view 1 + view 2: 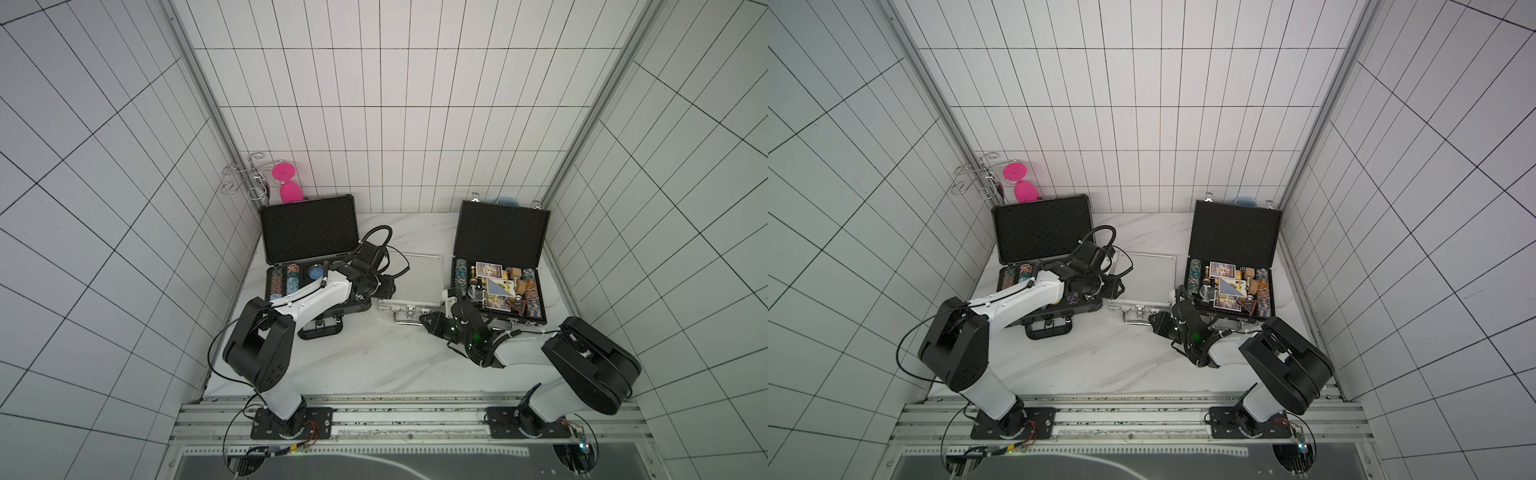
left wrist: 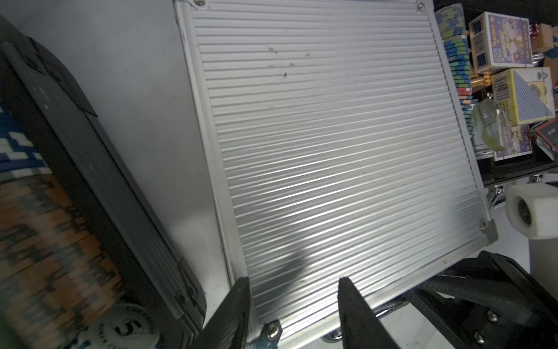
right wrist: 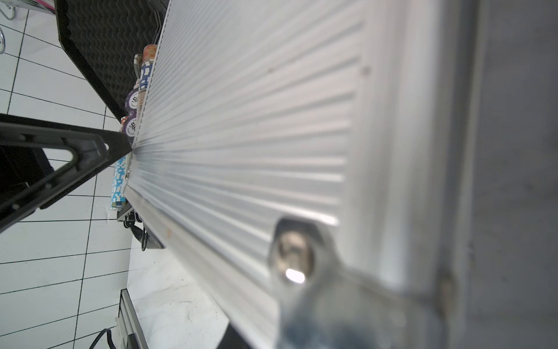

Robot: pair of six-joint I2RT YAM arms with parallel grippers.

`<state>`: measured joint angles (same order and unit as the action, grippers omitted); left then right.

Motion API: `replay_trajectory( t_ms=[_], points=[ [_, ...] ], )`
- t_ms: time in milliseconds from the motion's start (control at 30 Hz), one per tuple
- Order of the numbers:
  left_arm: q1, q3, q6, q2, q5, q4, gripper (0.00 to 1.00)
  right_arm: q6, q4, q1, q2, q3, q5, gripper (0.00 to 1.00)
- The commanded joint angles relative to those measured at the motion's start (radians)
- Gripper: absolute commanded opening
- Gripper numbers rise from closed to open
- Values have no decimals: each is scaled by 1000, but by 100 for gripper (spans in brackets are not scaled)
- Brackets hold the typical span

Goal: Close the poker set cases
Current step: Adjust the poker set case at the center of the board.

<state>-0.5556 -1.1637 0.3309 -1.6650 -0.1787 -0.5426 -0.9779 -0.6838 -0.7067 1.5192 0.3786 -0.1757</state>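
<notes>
The ribbed silver aluminium case (image 1: 415, 276) is lying shut on the white marble tabletop (image 1: 353, 361) between tiled walls (image 1: 415, 145); the left gripper (image 2: 293, 282) is gaping above it; the right gripper (image 1: 430, 325) is at the case's front edge, open or closed I cannot tell.

This is looking like a robotics lab cell: gridded white walls (image 1: 415, 124) boxing in a marble-look counter (image 1: 365, 361), robot arms (image 1: 316, 296) sitting bolted to an aluminium rail (image 1: 407, 415).
</notes>
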Motion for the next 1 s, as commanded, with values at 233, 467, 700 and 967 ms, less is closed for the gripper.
replay_trajectory(
  t_ms=[233,467,700,967],
  points=[
    [-55,22,0,-74,7,22,42,35,-169,6,38,39,-31,1],
    [-53,78,8,-108,31,49,38,41,-130,7,57,19,-36,30],
    [-48,95,14,-134,35,67,37,96,8,7,-24,27,-14,39],
    [-47,119,25,-129,44,65,34,151,273,-20,-149,93,29,39]
  ],
)
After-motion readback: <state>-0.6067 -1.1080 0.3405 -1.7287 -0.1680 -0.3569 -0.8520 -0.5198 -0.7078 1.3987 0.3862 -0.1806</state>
